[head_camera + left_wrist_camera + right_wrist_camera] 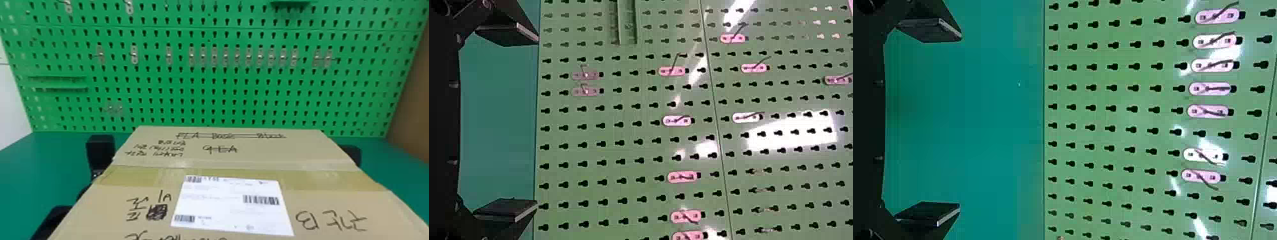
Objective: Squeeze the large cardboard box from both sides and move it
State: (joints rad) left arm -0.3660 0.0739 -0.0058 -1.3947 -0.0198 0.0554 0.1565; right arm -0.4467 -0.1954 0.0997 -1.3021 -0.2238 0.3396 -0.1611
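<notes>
One large cardboard box [242, 159] fills the lower middle of the head view, its near end cut off by the bottom edge. The top is closed and taped across, so what it holds is hidden, and I can't tell whether its underside meets the green table [22, 159]. A white label [233, 204] overlaps the tape [127, 177]; handwriting surrounds it, some struck through.

Beside the box's left side is the left gripper [100, 148]; the right gripper [353, 154] is at the other side, mostly hidden behind the cardboard. Whether either touches the box is hard to make out. In the wrist views, the left gripper [536, 121] and the right gripper [959, 121] both stand open, fingers wide apart with nothing between them.

Behind the table rises a green pegboard [217, 99] with small metal hooks; a brown surface [415, 86], partly cut off, borders it on the right.
</notes>
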